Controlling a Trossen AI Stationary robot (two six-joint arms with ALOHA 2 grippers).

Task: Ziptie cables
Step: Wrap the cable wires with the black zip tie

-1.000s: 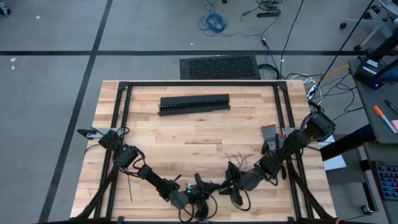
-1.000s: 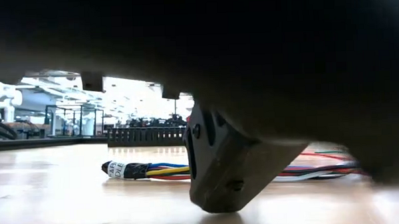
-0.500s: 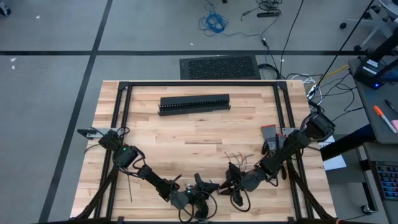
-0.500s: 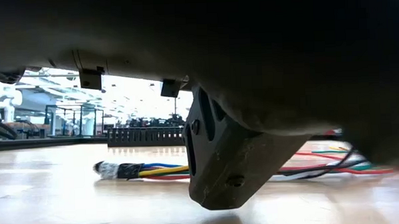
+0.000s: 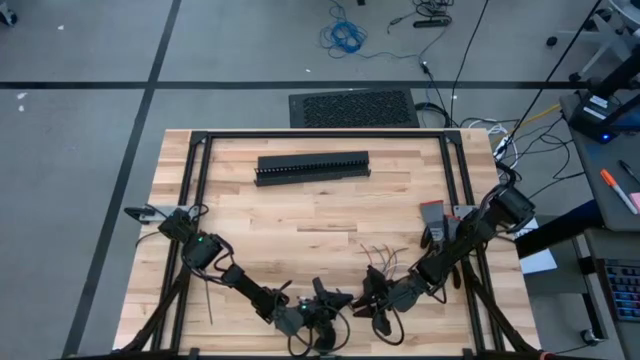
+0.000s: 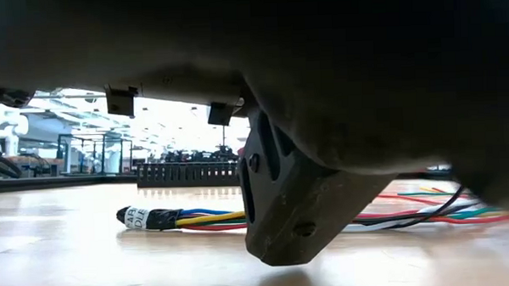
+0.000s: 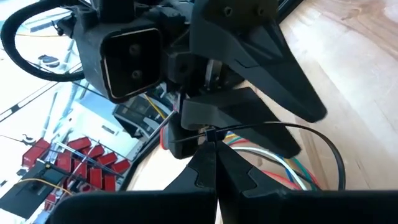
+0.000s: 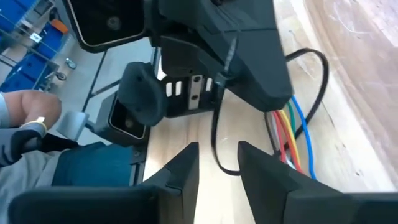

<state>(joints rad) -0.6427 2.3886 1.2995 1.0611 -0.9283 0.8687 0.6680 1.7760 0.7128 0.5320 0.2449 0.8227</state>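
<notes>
Where the two arms meet at the near edge of the wooden table (image 5: pixel 300 205), the left gripper (image 5: pixel 325 300) and the right gripper (image 5: pixel 372 300) sit nose to nose, low over the boards. Seen from its own wrist, the left gripper (image 7: pixel 216 171) has its fingers (image 7: pixel 200 169) pressed together, clamped on a thin black ziptie (image 7: pixel 292 134) that arcs out in a loop above the wood. The right gripper (image 8: pixel 219 165) has its fingers (image 8: pixel 186 168) standing apart, with the same dark strip (image 8: pixel 216 140) hanging down between them, touching neither as far as can be told. Just beside both grippers lie the cables (image 6: pixel 206 218), flat on the table, a bundle of red, yellow, blue and white wires (image 8: pixel 289 134) with a labelled black end (image 6: pixel 138 217); their splayed tips (image 5: pixel 378 252) reach out behind the right gripper. Farther back, near the far edge, a long black slotted duct (image 5: pixel 312 166) lies across the table. Beyond the table, a person's hand (image 8: pixel 28 115) and sleeve show in the right wrist view.
</notes>
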